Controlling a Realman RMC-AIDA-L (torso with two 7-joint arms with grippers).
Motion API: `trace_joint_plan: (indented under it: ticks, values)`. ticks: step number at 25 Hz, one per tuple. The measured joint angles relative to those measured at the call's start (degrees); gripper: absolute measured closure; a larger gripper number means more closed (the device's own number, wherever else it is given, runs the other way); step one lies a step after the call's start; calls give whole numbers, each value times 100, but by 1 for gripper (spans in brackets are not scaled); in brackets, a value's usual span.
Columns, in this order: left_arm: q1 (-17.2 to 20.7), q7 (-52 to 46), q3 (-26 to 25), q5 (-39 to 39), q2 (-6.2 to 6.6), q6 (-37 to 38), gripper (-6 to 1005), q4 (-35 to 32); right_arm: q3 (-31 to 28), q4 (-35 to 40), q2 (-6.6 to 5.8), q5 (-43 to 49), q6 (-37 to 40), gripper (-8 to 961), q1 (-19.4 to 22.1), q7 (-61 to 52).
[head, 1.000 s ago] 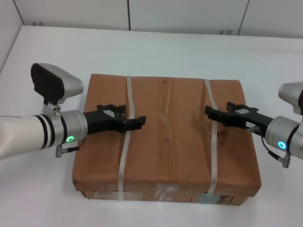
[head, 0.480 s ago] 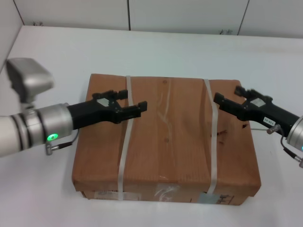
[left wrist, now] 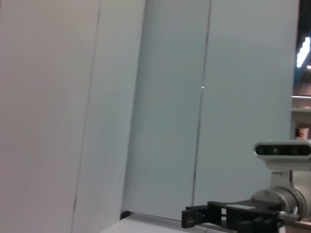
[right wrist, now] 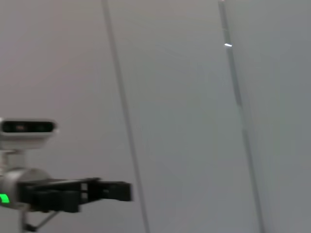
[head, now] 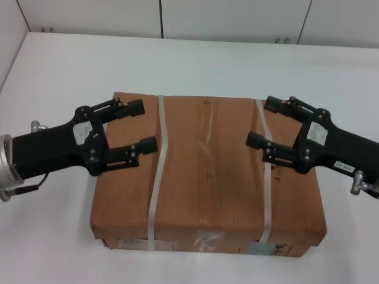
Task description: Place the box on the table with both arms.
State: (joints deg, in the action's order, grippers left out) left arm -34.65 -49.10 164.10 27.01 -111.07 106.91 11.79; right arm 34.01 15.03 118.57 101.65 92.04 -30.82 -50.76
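Note:
The box [head: 207, 177], brown paper with two whitish straps [head: 155, 195], lies flat on the white table [head: 195, 65], labels on its near side. My left gripper [head: 139, 126] hangs over the box's left part, open and empty, beside the left strap. My right gripper [head: 262, 122] hangs over the right part, open and empty, above the right strap [head: 266, 201]. Neither touches the box. The left wrist view shows wall panels and the right gripper [left wrist: 194, 216] far off. The right wrist view shows the left gripper [right wrist: 116, 191] far off.
The white tabletop spreads wide on all sides of the box. A panelled wall [head: 231, 18] runs along the table's far edge. The box's near edge lies close to the front of the head view.
Both wrists have turned and both grippers have risen toward the camera, off the box top; their fingers now show spread apart. The box has not moved.

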Motion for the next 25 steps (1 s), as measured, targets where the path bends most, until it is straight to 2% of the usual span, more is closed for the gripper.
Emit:
trace_joint_plan:
  ticks: [11,25]
  values:
    - [-19,162,0,-211,-54,101,182,4,149,11,14,240,228,67,-247,10]
    - [-25,165,-1,-183,-79,92,183,8,150,-21,34,241,247,67,-330,4]
